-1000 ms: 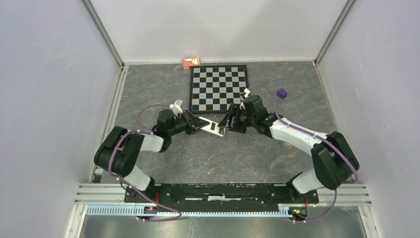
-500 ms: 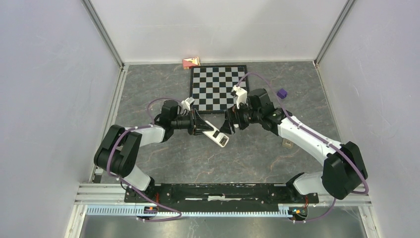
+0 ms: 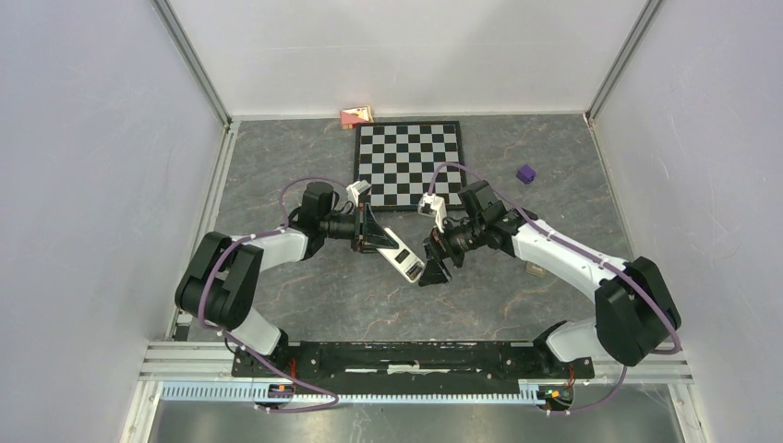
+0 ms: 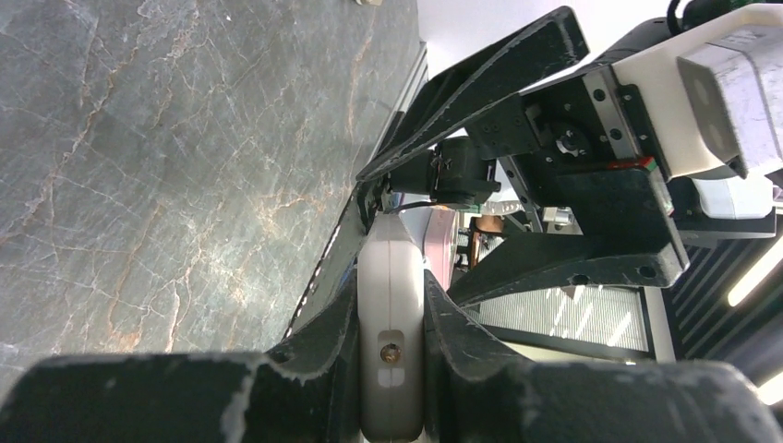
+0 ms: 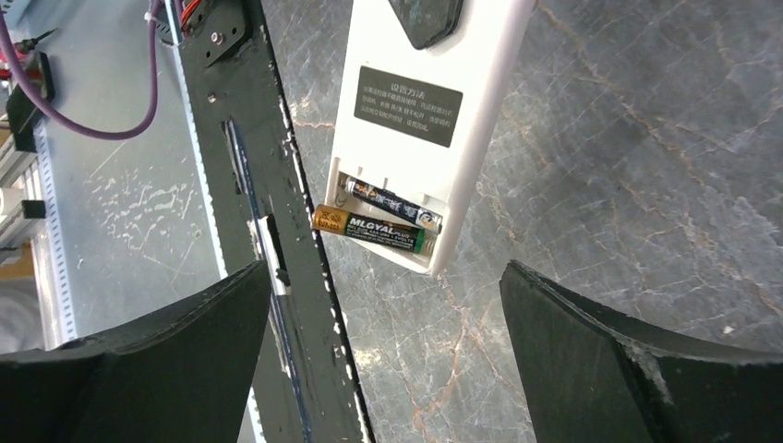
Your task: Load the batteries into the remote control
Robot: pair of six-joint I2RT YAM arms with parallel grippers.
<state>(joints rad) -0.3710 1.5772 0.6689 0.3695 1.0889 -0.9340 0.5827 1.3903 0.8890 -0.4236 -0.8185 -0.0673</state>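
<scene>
The left gripper (image 3: 369, 233) was clamped on the far-left end of the remote control (image 3: 401, 255). It held the remote clear of the table (image 3: 305, 295), with the free end pointing to the near right. That pose seemed chosen to turn the open battery bay toward the other arm and to give something firm to push against. The right gripper (image 3: 436, 262) stood just off that free end. Its jaws were wide apart and held nothing, one on either side of the remote in the right wrist view. Both batteries (image 5: 380, 218) lay in the bay at the remote's free end. The dark cell (image 5: 390, 204) looked bedded in its slot. The gold-and-green cell (image 5: 369, 228) sat askew, with its gold end jutting past the remote's edge, so it was probably not seated against its contacts. The loading therefore appeared nearly finished, with the skewed cell left to press home. No cover could be seen over the bay. The wide jaws would have suited either nudging that cell inward or drawing back without knocking it. The risk lay in the tilt of the remote, since a loose cell could slide out. The chessboard (image 3: 407, 164) and purple cube (image 3: 525, 173) lay well apart on the far side and took no part.
</scene>
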